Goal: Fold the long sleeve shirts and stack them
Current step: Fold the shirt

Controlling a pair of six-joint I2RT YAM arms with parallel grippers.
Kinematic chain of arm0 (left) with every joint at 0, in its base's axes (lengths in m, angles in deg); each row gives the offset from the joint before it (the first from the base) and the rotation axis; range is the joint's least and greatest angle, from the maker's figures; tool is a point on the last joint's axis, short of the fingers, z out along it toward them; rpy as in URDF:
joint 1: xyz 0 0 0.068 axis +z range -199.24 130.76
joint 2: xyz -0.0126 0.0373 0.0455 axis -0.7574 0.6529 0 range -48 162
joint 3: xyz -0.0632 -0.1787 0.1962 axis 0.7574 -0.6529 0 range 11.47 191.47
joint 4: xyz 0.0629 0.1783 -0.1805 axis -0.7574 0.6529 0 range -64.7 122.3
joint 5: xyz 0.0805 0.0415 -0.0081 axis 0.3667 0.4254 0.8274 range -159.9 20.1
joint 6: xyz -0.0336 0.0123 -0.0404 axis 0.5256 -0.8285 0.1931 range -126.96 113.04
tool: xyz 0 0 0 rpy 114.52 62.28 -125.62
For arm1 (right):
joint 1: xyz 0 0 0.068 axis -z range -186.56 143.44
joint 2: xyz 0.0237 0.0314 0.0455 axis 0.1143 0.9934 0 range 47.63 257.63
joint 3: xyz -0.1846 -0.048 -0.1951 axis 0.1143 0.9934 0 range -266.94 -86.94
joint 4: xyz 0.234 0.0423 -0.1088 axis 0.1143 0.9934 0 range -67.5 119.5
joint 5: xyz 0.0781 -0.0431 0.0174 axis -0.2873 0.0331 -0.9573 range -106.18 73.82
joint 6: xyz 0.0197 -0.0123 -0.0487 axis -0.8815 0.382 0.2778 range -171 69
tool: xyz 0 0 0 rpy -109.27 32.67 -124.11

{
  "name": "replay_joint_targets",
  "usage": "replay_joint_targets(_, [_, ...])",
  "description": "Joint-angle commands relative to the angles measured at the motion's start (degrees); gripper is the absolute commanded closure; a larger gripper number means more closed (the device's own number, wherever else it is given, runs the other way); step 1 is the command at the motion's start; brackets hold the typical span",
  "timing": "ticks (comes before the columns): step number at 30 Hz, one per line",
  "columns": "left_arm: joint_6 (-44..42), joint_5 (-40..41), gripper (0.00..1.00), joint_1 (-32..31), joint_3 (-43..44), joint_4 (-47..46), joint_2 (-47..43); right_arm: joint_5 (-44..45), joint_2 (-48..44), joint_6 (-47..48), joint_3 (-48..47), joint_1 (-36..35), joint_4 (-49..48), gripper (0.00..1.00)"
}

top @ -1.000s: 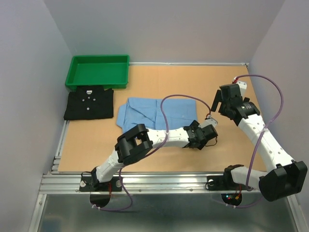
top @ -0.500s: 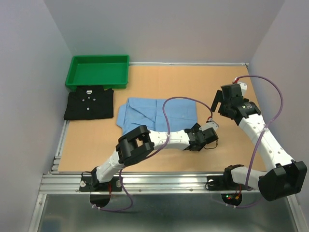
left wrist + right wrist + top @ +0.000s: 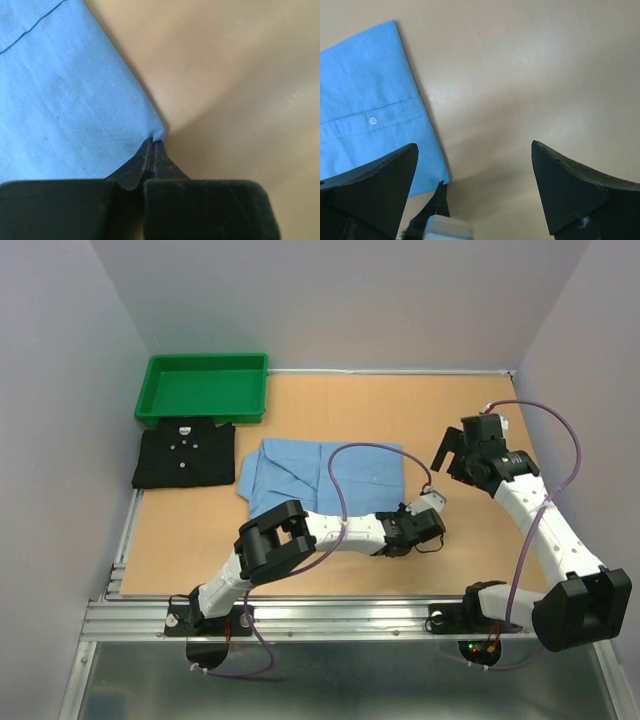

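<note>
The light blue shirt (image 3: 325,475) lies folded flat in the middle of the table, with a button placket (image 3: 372,120) showing. My left gripper (image 3: 402,524) sits low at the shirt's near right corner (image 3: 157,132), its fingers (image 3: 150,160) shut and pinching the tip of that corner. The black shirt (image 3: 185,455) with white buttons lies folded at the left, just below the green tray (image 3: 205,387). Hovering over bare table to the right of the blue shirt, my right gripper (image 3: 473,146) (image 3: 443,454) is open with nothing between its fingers. It looks down on the left gripper's fingers (image 3: 439,199).
The green tray sits empty in the far left corner. Grey walls close in the table on the left, back and right. A metal rail (image 3: 330,618) runs along the near edge, and purple cables loop above both arms.
My left gripper has gone from open to shut at the blue shirt's near right corner. The right gripper drifted slightly to the left and stays open.
</note>
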Motion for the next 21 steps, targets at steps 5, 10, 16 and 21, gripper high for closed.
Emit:
replay_joint_targets(5, [4.54, -1.88, 1.00, 3.44, -7.87, 1.66, -9.03, -14.19, 1.27, -2.77, 1.95, 5.61, -6.98, 0.01])
replay_joint_targets(10, [6.04, -3.64, 1.00, 3.79, -10.59, 0.08, -12.20, -26.13, 3.29, -5.58, 5.55, 6.59, -12.96, 0.01])
replay_joint_targets(16, [8.32, -5.31, 1.00, 4.76, -12.88, -1.06, -15.63, -36.60, 8.55, -10.59, 12.83, 6.77, -21.83, 0.02])
replay_joint_targets(21, [9.55, -7.24, 1.00, 5.55, -14.02, -2.21, -17.65, -42.24, 12.34, -13.58, 17.77, 6.68, -31.94, 0.05])
